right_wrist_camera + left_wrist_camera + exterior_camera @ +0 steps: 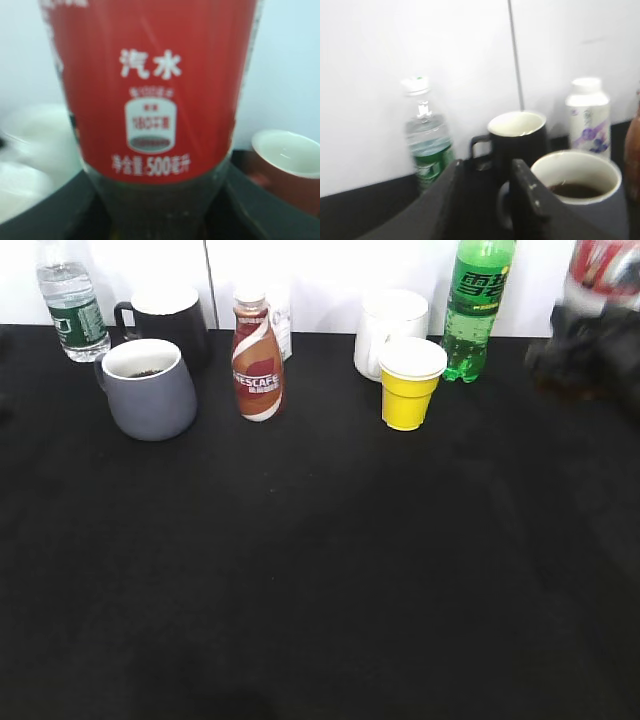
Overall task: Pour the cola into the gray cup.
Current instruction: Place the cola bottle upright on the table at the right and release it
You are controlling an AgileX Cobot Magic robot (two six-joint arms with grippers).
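The cola bottle (605,265) with its red label is blurred at the far right, above table height, and fills the right wrist view (150,75). My right gripper (585,355) is shut on its lower part, one finger on each side (157,205). The gray cup (150,390) stands at the back left with dark liquid in its white inside. In the left wrist view my left gripper (487,172) is open and empty, its right finger just in front of the gray cup's (615,215) handle.
A water bottle (72,300) and a black mug (170,315) stand behind the gray cup. The Nescafe bottle (257,360), a white cup (390,330), a yellow cup (410,385) and a green soda bottle (478,305) line the back. A reddish-brown mug (290,165) is near the cola.
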